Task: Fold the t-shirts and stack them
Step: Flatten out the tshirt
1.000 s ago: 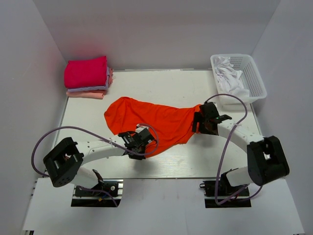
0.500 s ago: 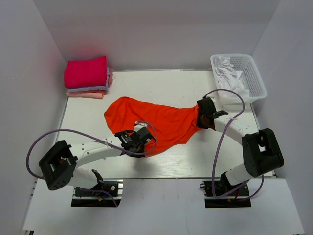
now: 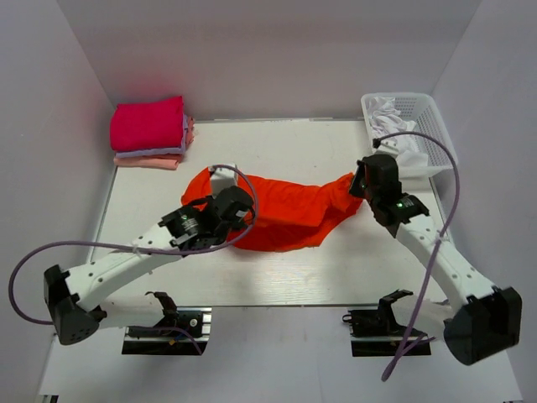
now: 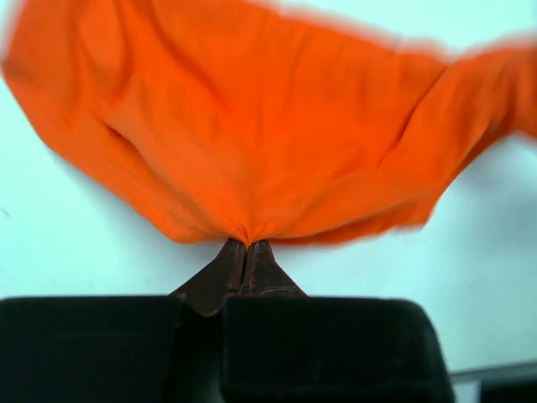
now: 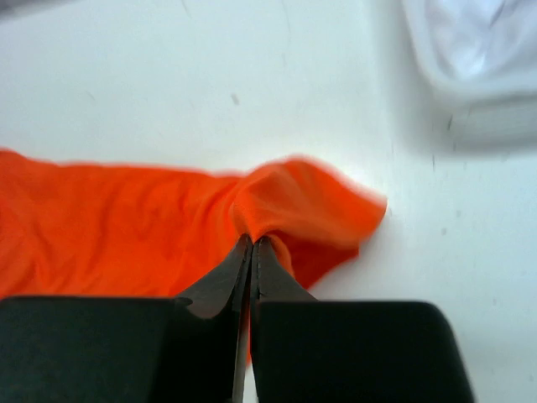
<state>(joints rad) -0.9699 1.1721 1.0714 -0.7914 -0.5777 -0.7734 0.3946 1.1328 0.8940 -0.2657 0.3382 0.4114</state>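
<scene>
Plainly, left gripper (image 4: 246, 246) pinched onto orange-red t-shirt (image 3: 289, 210), right gripper (image 5: 252, 242) clamping its other edge.

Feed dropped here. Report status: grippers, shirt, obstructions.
Left gripper shut on orange t-shirt. Right gripper shut on its opposite end. Shirt unfolded, spanning between them. Folded stack far left, basket far right, neither touching it.

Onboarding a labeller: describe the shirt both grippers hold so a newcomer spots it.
On the white table, between the folded stack far left and the basket far right, lies the orange shirt. It alone is orange and loose, its ends pinched by the left gripper and right gripper.
</scene>
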